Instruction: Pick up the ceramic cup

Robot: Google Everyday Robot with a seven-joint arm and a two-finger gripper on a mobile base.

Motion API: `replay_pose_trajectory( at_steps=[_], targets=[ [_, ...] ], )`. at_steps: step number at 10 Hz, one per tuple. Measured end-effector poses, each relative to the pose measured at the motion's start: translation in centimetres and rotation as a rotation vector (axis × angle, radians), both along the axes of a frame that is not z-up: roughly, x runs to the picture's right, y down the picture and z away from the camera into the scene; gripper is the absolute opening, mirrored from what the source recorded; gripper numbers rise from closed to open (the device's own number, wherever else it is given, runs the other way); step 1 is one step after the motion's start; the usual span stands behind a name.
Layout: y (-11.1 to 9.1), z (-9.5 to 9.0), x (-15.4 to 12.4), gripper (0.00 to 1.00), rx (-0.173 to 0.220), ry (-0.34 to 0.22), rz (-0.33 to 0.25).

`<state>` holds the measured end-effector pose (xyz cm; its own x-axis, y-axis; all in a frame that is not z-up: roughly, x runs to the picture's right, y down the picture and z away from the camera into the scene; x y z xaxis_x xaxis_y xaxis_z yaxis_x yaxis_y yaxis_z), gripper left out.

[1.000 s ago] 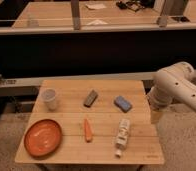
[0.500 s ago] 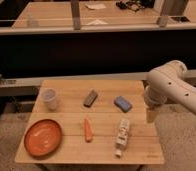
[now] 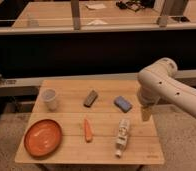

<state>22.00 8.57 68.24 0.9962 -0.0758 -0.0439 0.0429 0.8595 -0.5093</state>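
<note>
Our gripper (image 3: 146, 114) hangs at the right edge of the wooden table (image 3: 103, 152), near the blue sponge (image 3: 123, 103) (parted or closed, we cannot tell). We see the ceramic cup (image 3: 50, 98) upright at the table's far left corner, behind the orange plate (image 3: 43, 137), well apart from the gripper.

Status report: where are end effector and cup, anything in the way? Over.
End effector at table edge, beside blue object. Ceramic cup upright at opposite end, untouched. Grey object also between.
</note>
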Motion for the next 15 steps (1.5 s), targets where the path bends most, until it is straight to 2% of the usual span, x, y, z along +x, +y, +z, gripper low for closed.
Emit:
replay_pose_trajectory(
  at_steps=[3, 6, 9, 13, 15],
  targets=[
    [-1.0, 0.5, -4.1, 0.8, 0.008, -0.012, -0.04],
    [-1.6, 1.0, -5.4, 0.8, 0.01, -0.021, -0.077],
    [-2.8, 1.6, -9.3, 0.8, 0.021, -0.046, -0.122],
    [-4.0, 2.6, -11.2, 0.8, 0.038, -0.068, -0.158],
    [-4.8, 3.1, -13.6, 0.8, 0.054, -0.087, -0.181]
  ],
)
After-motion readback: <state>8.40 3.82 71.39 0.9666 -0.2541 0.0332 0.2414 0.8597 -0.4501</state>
